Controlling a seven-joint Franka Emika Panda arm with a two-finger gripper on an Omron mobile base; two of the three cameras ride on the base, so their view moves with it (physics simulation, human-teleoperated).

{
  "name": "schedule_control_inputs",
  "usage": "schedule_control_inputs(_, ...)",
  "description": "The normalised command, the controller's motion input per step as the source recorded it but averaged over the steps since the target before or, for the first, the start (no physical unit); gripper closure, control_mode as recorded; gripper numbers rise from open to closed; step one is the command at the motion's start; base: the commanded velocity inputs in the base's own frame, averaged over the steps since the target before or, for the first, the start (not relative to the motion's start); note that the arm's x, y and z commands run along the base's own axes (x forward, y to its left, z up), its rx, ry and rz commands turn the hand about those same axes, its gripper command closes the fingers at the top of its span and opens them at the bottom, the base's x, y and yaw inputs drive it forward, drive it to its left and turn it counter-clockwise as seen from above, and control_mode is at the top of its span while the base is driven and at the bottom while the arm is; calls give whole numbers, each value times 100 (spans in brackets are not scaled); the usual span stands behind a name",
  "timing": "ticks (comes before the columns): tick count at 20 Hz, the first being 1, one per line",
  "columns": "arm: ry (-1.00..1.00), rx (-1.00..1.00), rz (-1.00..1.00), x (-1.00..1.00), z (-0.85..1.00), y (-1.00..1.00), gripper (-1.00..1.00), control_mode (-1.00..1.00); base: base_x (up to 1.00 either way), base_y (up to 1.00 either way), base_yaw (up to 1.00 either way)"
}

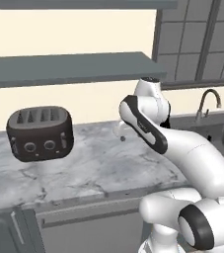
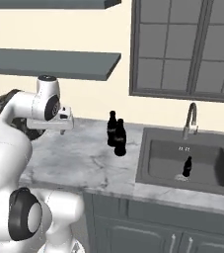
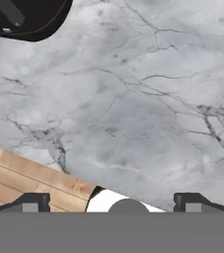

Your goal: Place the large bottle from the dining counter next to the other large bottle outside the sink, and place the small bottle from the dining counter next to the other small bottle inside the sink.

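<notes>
End effector (image 3: 111, 205) open, empty over worktop (image 3: 148, 99) | sink (image 2: 155, 170): one small bottle (image 2: 187, 166) upright

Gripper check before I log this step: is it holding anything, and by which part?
Nothing is held: the gripper is open over bare marbled worktop.

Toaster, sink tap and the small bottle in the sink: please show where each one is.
toaster (image 1: 40, 134): left base view, middle of its dark front face.
tap (image 2: 192, 118): right base view, on the curved neck.
small bottle (image 2: 187, 167): right base view, on its dark body inside the sink (image 2: 158, 160).
</notes>
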Motion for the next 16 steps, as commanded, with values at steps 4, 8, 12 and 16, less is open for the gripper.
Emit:
schedule_control_inputs(4,0,0,0,0,0,0,-100,100,-7,34,50)
schedule_control_inputs(8,0,0,0,0,0,0,-100,100,-7,32,50)
schedule_control_inputs(12,0,0,0,0,0,0,-100,100,-7,33,50)
schedule_control_inputs(16,0,0,0,0,0,0,-100,100,-13,45,46)
